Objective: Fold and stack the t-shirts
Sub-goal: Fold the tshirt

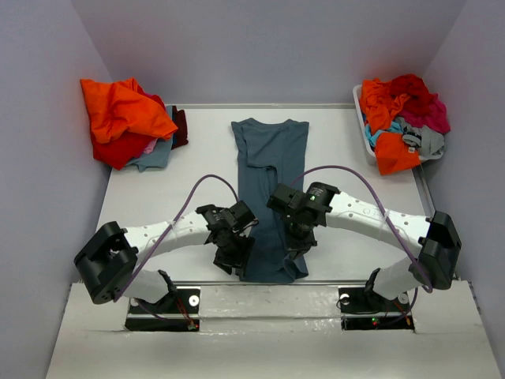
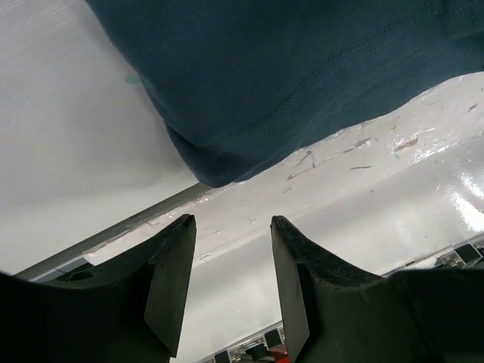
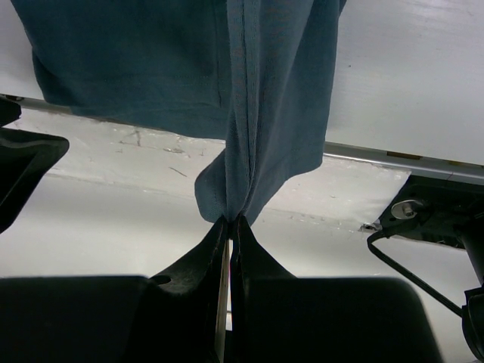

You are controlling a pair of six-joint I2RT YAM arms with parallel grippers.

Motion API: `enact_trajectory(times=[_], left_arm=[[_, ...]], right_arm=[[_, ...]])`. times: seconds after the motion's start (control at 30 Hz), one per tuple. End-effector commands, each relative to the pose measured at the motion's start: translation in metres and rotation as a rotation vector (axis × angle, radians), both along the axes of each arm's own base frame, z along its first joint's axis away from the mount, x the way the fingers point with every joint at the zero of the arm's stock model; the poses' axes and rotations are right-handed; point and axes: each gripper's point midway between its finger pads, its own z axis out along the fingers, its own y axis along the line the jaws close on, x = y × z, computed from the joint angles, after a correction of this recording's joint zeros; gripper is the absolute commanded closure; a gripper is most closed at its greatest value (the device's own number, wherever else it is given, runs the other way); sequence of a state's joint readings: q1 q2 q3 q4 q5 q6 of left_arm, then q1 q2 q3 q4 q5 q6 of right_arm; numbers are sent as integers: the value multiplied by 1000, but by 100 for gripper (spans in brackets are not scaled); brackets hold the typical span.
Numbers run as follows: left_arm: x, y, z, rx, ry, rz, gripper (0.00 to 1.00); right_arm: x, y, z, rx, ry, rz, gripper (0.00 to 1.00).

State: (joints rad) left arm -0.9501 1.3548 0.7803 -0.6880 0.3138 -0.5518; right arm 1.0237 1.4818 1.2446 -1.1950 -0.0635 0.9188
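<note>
Down the middle of the table (image 1: 150, 205) a slate-blue t-shirt (image 1: 268, 158) is lying in a long, narrow strip, its collar pointing toward the far wall and its hem sitting at the near edge. The right gripper (image 3: 231, 221) is pinching the near right part of that hem, with its jaws pressed together on a gathered ridge of the cloth that is running up from the fingertips. The left gripper (image 2: 231, 227) is hovering just beside the shirt's near left corner. Its jaws are standing apart with nothing between them, and they are not touching the fabric. At the far left corner a heap of shirts (image 1: 122, 118) is resting, with orange on top of red. At the far right a white bin (image 1: 360, 110) is holding a tumbled load of shirts (image 1: 406, 118) in orange, red, magenta, teal and grey.
</note>
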Motion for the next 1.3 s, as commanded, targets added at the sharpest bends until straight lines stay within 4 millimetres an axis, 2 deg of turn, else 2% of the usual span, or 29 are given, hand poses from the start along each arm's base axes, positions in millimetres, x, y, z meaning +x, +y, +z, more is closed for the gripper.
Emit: enact_trajectory(times=[0.0, 0.27, 0.5, 0.97, 1.27], left_arm=[[-5, -7, 0, -25, 32, -19, 44], [0, -15, -8, -5, 36, -44, 43], [2, -12, -17, 22, 29, -42, 41], [9, -21, -28, 28, 28, -47, 42], [6, -16, -23, 30, 26, -33, 45]], right_arm=[[5, 14, 11, 52, -30, 20, 93], [9, 15, 17, 67, -43, 10, 93], [7, 13, 20, 70, -46, 5, 93], [5, 9, 20, 65, -42, -1, 93], [10, 24, 13, 86, -33, 35, 93]])
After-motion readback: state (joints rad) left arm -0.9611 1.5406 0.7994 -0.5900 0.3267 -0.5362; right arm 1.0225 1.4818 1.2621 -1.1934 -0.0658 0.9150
